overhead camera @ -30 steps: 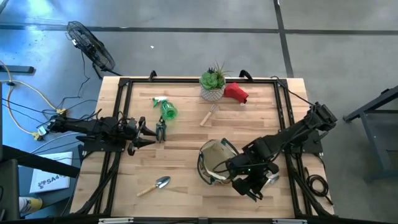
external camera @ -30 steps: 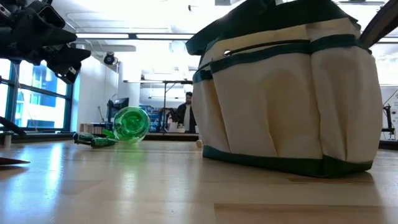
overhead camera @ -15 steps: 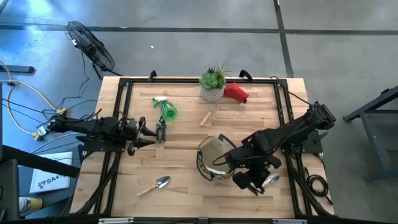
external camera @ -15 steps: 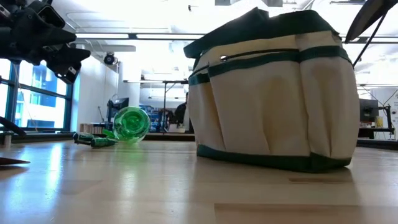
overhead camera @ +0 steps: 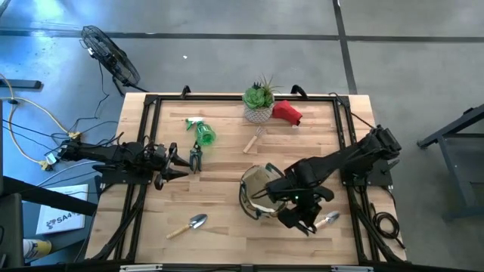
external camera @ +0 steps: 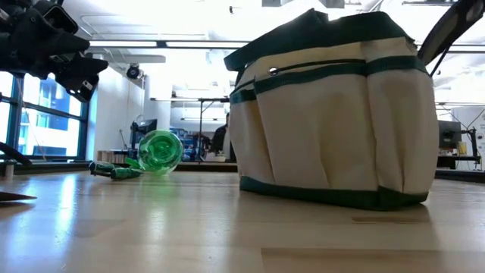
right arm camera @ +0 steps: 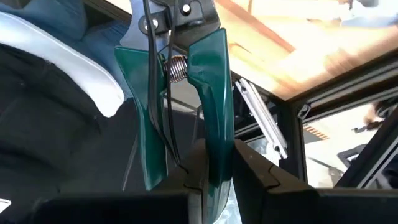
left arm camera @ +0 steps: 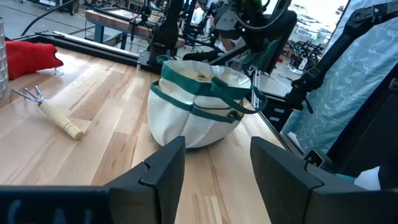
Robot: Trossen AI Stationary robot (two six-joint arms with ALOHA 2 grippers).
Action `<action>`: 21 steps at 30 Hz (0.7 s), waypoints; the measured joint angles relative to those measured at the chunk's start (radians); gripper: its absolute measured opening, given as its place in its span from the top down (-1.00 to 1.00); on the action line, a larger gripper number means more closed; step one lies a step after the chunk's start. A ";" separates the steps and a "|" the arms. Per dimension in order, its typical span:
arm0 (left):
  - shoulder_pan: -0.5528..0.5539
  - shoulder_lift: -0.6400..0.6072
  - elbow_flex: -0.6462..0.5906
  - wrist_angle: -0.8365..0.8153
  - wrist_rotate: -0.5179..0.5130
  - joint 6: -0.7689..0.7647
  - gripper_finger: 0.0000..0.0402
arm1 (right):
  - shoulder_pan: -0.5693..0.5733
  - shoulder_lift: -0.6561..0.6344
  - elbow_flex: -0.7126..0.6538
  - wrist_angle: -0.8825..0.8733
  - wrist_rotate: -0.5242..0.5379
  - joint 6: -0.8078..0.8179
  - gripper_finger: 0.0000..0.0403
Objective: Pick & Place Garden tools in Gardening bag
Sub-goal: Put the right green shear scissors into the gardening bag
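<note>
The right gripper is hovering just beside the bag, on the side nearer the bench's right edge, with its fingers pressed together on the green handles of a pruner; in the right wrist view the pruner's spring and blades are sticking out past the fingertips. A trowel is lying on the bench close under that gripper, toward the front right corner.

The bag is standing upright near the middle of the front half of the bench, its mouth open.

The left gripper is waiting near the left edge, raised above the bench, its fingers spread with nothing between them. A second pruner is lying just beyond its tips. The spray bottle is lying on its side a little farther back. A second trowel is resting near the front edge, left of the bag.

Toward the back edge, a potted plant is standing, with the red item just to its right and a wooden-handled rake lying in front of it.
</note>
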 joint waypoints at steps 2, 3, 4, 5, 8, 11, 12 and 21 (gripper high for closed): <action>0.000 0.000 0.000 0.000 0.000 0.000 0.11 | -0.016 0.012 0.000 -0.001 -0.011 -0.033 0.82; 0.000 0.000 0.000 0.000 0.000 0.000 0.11 | -0.022 0.018 0.000 -0.004 -0.016 -0.043 0.82; 0.000 0.000 0.000 0.000 0.000 0.000 0.11 | -0.029 0.021 0.000 -0.009 -0.019 -0.052 0.82; 0.000 0.000 0.000 0.000 0.000 0.000 0.11 | -0.034 0.022 0.000 -0.011 -0.022 -0.060 0.82; 0.000 0.000 0.000 0.000 0.000 0.000 0.11 | -0.044 0.020 0.000 -0.017 -0.037 -0.063 0.82; 0.000 0.000 -0.001 0.000 0.001 0.001 0.11 | -0.055 0.019 0.000 -0.028 -0.074 -0.064 0.82; 0.000 0.000 -0.001 0.000 0.001 0.005 0.11 | -0.061 0.019 0.000 -0.032 -0.088 -0.065 0.82; 0.000 0.000 -0.001 0.000 0.001 0.027 0.11 | -0.119 0.020 0.000 -0.030 -0.086 -0.095 0.82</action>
